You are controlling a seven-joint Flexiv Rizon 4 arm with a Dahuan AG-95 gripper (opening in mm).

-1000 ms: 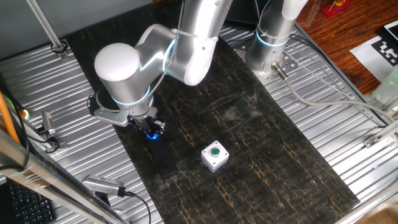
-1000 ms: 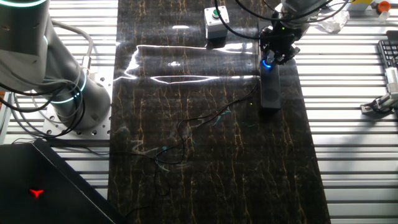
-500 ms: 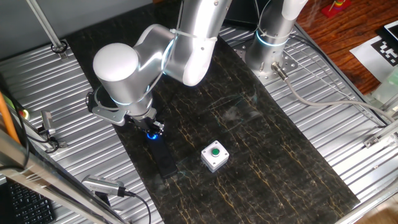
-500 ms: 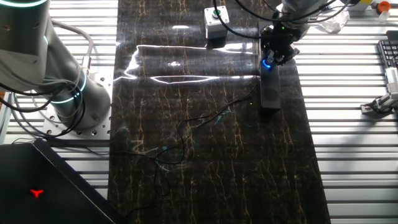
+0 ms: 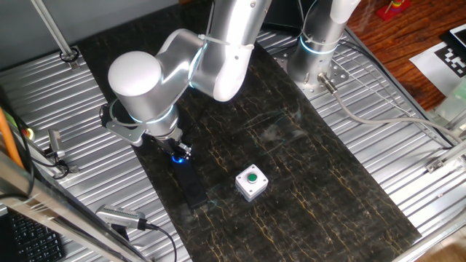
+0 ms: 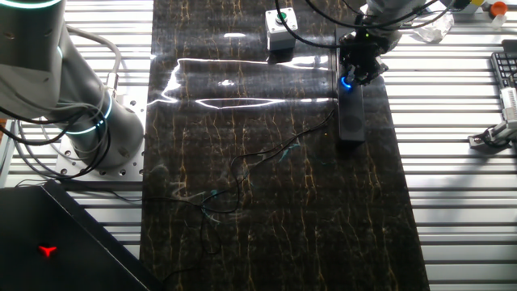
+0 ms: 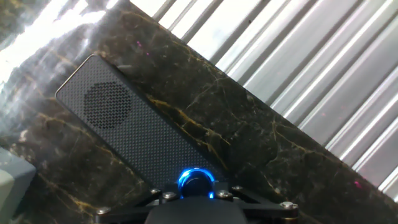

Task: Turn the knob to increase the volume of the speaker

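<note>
One arm reaches down over the dark marbled worktop (image 5: 320,182), which lies between ribbed metal plates. On it the speaker (image 5: 192,185) lies flat near one long edge, a slim black bar; in the hand view its perforated grille (image 7: 134,127) runs away from the camera. Well apart from it sits a white box (image 5: 250,183) with a green button, no part of this job.

At the speaker's middle is the knob (image 7: 196,181), ringed in blue light. The gripper (image 5: 177,151) is down on the middle: in both fixed views the blue glow shows right between or just under its fingertips, and in the hand view the knob sits at the bottom edge, centred against the gripper body. The fingers themselves are hidden there, and too small in the fixed views, so I cannot tell whether they are closed on the knob or only straddle it.

By the look of it the turning step is in hand. Next, I judge, comes a wrist rotation about the knob's axis in the volume-up direction, keeping centred and pressing lightly so the speaker does not slide.
</note>
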